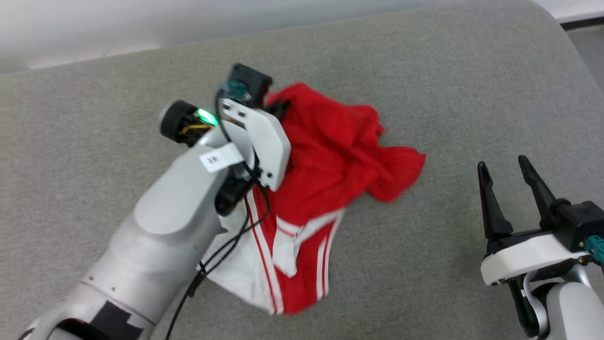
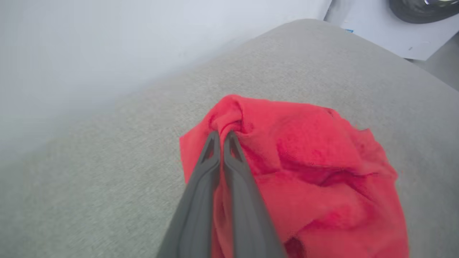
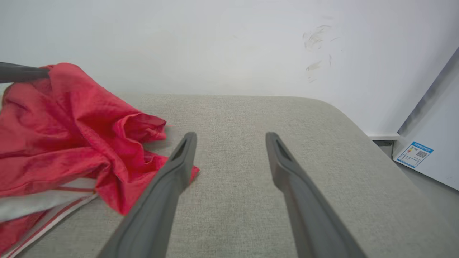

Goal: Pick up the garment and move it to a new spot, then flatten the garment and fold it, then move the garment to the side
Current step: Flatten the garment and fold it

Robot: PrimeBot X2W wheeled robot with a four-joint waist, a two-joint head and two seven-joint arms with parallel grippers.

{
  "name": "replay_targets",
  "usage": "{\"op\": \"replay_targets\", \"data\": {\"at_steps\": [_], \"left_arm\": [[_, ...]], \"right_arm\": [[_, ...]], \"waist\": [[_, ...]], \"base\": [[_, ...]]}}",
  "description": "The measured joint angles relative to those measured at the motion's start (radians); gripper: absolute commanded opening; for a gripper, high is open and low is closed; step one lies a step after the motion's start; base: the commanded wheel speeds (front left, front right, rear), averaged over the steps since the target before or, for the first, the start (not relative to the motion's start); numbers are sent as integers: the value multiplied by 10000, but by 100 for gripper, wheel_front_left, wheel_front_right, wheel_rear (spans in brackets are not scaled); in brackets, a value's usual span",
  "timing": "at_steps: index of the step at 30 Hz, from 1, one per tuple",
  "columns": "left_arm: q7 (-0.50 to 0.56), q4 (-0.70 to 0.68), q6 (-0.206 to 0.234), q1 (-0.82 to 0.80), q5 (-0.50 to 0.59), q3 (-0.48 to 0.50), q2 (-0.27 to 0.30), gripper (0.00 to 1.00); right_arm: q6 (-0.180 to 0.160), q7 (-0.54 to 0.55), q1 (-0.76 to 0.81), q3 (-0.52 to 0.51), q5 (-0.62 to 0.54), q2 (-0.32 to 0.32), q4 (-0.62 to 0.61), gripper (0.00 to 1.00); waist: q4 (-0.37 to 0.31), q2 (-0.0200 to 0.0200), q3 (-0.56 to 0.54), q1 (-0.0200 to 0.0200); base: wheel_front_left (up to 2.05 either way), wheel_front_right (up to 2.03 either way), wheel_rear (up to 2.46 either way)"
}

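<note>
Garment (image 1: 330,156) lies crumpled mid-bench (image 1: 424,71), its far red edge pinched in the left gripper (image 2: 222,134), fingers clamped tight on a bunched fold. Right gripper (image 1: 502,163) sits well apart off the garment's right side, fingers spread, empty, both fingers clear of the red corner. Long axis runs away from the robot: red bunch far, white striped part near. Left forearm hides the garment's left part; neck and sleeves hard to sort out

I see a grey fabric-covered cushion (image 1: 448,71) with a rounded far-right corner. Around its middle lies the garment (image 1: 330,156) in a crumpled heap, with red folds on the far side and a white sleeve and striped trim nearer to me.
</note>
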Motion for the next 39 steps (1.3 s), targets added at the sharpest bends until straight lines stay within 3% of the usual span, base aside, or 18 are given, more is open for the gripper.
{"op": "replay_targets", "data": {"at_steps": [5, 9, 10, 11, 12, 20, 30, 34, 39], "left_arm": [[-807, -531, 660, -165, 104, 583, 535, 0], [-1039, -721, 1104, -279, 412, 631, 648, 0], [-1037, -685, 1156, -279, 430, 579, 587, 9], [-1030, -614, 1193, -279, 410, 550, 479, 72], [-1022, -466, 1233, -279, 407, 510, 378, 100], [-1705, 1078, 1302, -304, 706, 203, 109, 100], [-3538, 1329, 1135, -460, 679, 395, -79, 100], [-3975, 865, 1198, -364, 529, 621, 132, 100], [-4259, -278, 1429, 477, 428, 965, 821, 100]], "right_arm": [[0, 111, 108, 138, 0, -10, -19, 100], [-2, 161, 118, 276, 6, -8, -75, 100], [0, 163, 108, 334, 10, -4, -79, 100], [0, 161, 88, 397, 25, 4, -81, 100], [0, 153, 64, 454, 40, 15, -77, 100], [0, -67, -118, 627, 142, 142, 130, 100], [0, -52, -82, 303, 88, 23, 253, 100], [0, 111, 25, 272, 67, -81, 174, 100], [0, 267, 313, 253, 92, -171, -10, 100]], "waist": [[250, 0, -373, -1], [273, 0, -413, -1], [244, 0, -375, -1], [208, 0, -326, -1], [161, 0, -278, -2], [-247, 0, 172, 0], [393, 0, -282, -1], [780, 0, -709, -1], [1274, 0, -1282, -2]], "base": [[0, 0, 0], [0, 0, 0], [0, 0, 0], [0, 0, 0], [0, 0, 0], [0, 0, 0], [0, 0, 0], [0, 0, 0], [0, 0, 0]]}}
